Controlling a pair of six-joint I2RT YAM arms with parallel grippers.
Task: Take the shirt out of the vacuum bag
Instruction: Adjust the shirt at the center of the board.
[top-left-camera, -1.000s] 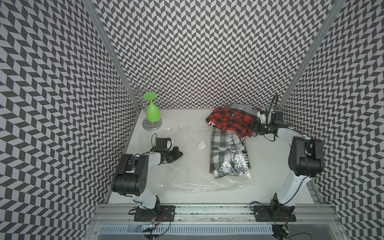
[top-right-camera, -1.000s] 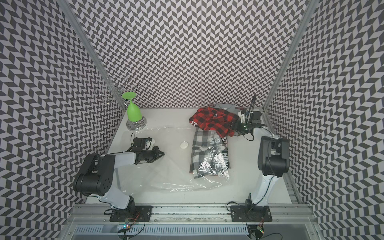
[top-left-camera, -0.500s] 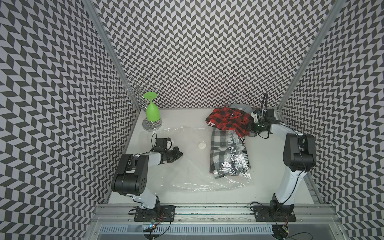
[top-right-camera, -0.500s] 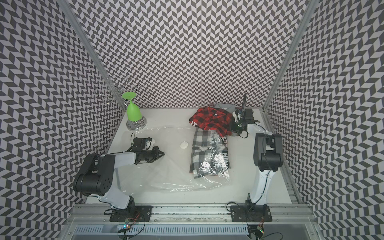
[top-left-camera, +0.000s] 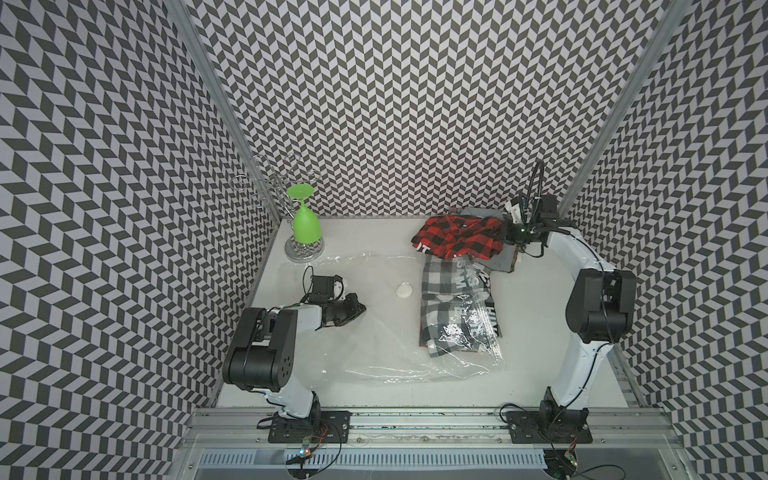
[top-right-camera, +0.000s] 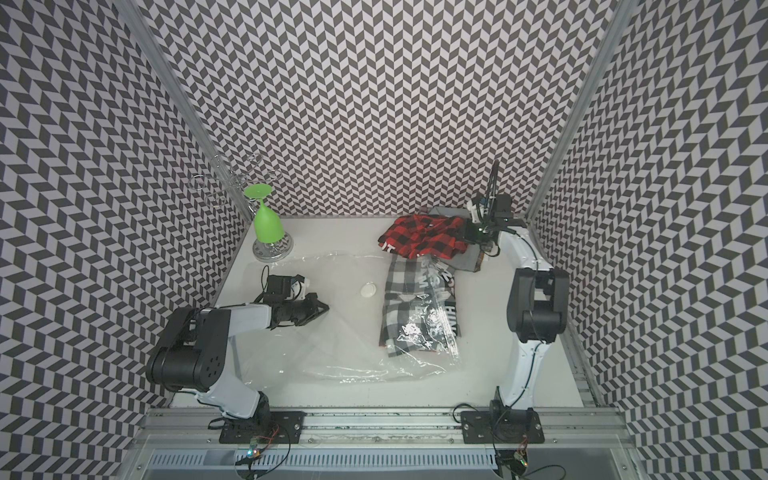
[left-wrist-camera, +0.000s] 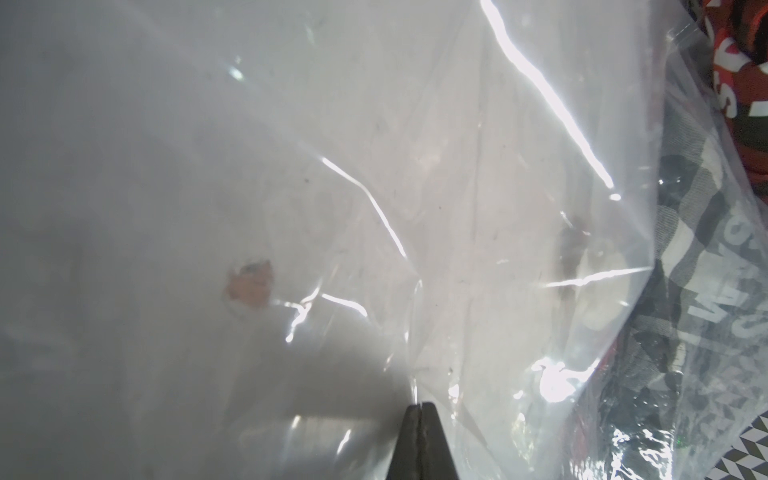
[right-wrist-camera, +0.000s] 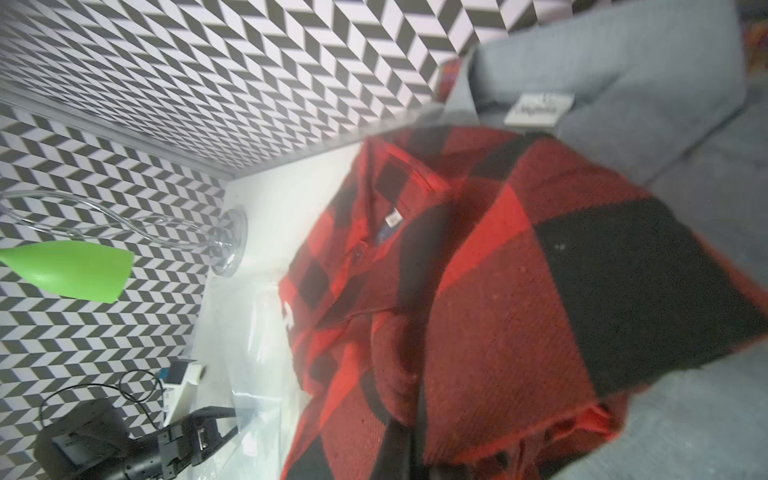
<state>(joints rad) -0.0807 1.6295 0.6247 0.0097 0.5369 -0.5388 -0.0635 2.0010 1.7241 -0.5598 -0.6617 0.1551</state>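
Observation:
The clear, crinkly vacuum bag (top-left-camera: 374, 332) (top-right-camera: 332, 332) lies flat across the table, its white valve disc (top-left-camera: 404, 289) near the middle. My left gripper (top-left-camera: 362, 308) (top-right-camera: 326, 308) (left-wrist-camera: 420, 405) is shut on the bag's left side, with creases fanning out from its tips. A red-and-black plaid shirt (top-left-camera: 457, 237) (top-right-camera: 424, 237) (right-wrist-camera: 498, 291) is bunched at the bag's far right end. My right gripper (top-left-camera: 508, 237) (top-right-camera: 468, 236) (right-wrist-camera: 415, 419) is shut on its cloth. A grey-and-white plaid shirt (top-left-camera: 453, 307) (left-wrist-camera: 706, 291) lies inside the bag.
An upturned green wine glass (top-left-camera: 305, 222) (right-wrist-camera: 70, 270) hangs on a wire rack with a round base (top-left-camera: 303, 249) at the back left corner. A grey garment (top-left-camera: 503, 259) (right-wrist-camera: 623, 83) lies under the red shirt at the back right. Patterned walls enclose three sides.
The right gripper has moved a little left and toward the back wall, and has shut on the red shirt. The left gripper and the bag have not moved.

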